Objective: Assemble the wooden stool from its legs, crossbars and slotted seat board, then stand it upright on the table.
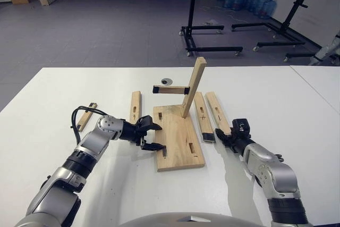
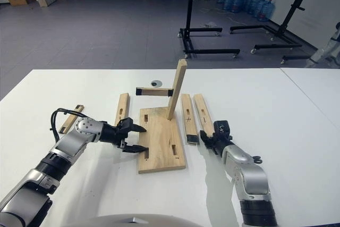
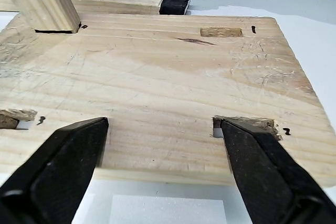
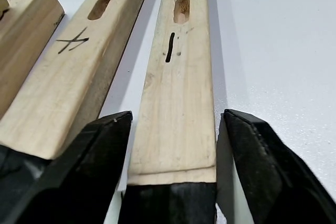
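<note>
Found the seat board (image 1: pixel 178 139) lying flat on the table (image 1: pixel 53 94), slots facing up. Noted an upright leg (image 1: pixel 193 86) seated in the board's far slot, leaning slightly, with a black-tipped crossbar (image 1: pixel 171 89) projecting from it over the board's far left corner. Recorded an inner leg (image 1: pixel 202 114) and an outer leg (image 1: pixel 217 111) lying side by side just right of the board. Logged a third leg (image 1: pixel 135 106) just left of the board and a thinner strip (image 1: pixel 86 116) farther left. Observed the left claw (image 1: pixel 162 137) at the board's left edge, fingers wide apart, one tip by the near slot, clamped on nothing. Observed the right claw (image 4: pixel 177 116) right of the board, fingers apart, straddling the outer leg's black-capped near end. Could not confirm contact.
</note>
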